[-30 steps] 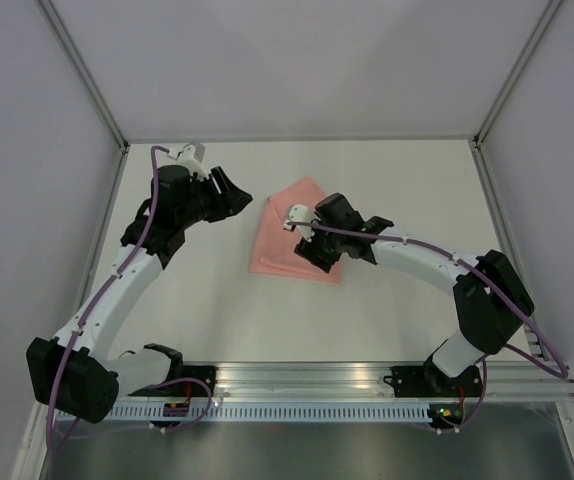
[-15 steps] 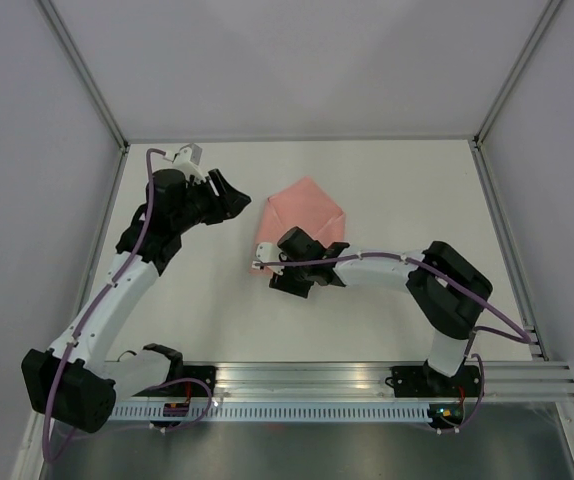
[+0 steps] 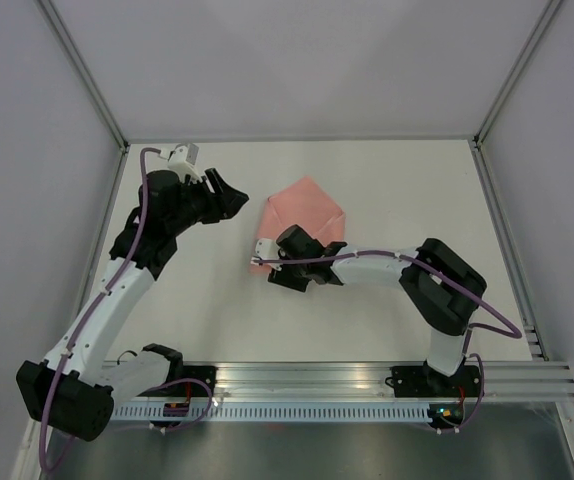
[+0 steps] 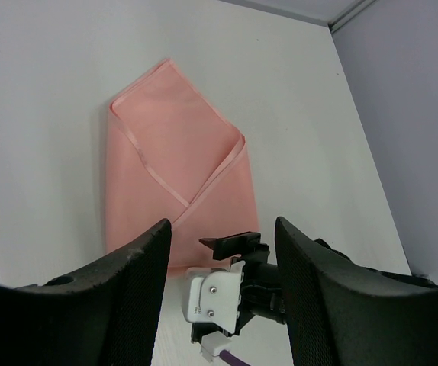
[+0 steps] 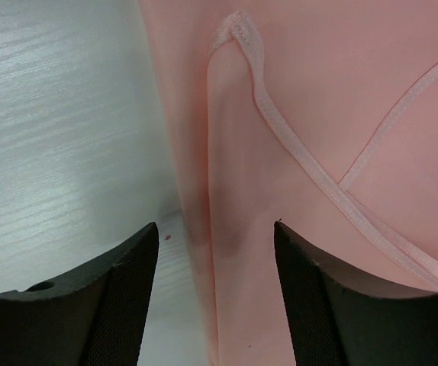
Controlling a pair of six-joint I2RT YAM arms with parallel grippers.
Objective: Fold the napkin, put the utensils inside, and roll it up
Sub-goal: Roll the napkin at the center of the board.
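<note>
The pale pink napkin [image 3: 307, 210] lies folded into a pointed shape on the white table, with hemmed flaps crossing over it [image 4: 177, 160]. My right gripper [image 3: 275, 268] is open and low over the napkin's near-left corner. In the right wrist view its jaws [image 5: 216, 229] straddle the napkin's [image 5: 303, 137] left edge and hold nothing. My left gripper [image 3: 231, 196] is open and empty, raised just left of the napkin. In the left wrist view it [image 4: 220, 225] looks down on the sheet and the right gripper's head [image 4: 230, 245]. No utensils are in view.
The white table [image 3: 397, 180] is walled by grey panels at the back and sides. A metal rail [image 3: 317, 380] with the arm bases runs along the near edge. The right arm [image 3: 387, 268] stretches left across the table's middle.
My right gripper has moved from the napkin's middle to its near-left corner, uncovering the right flap. In the last half second it barely moved. My left arm shifted slightly.
</note>
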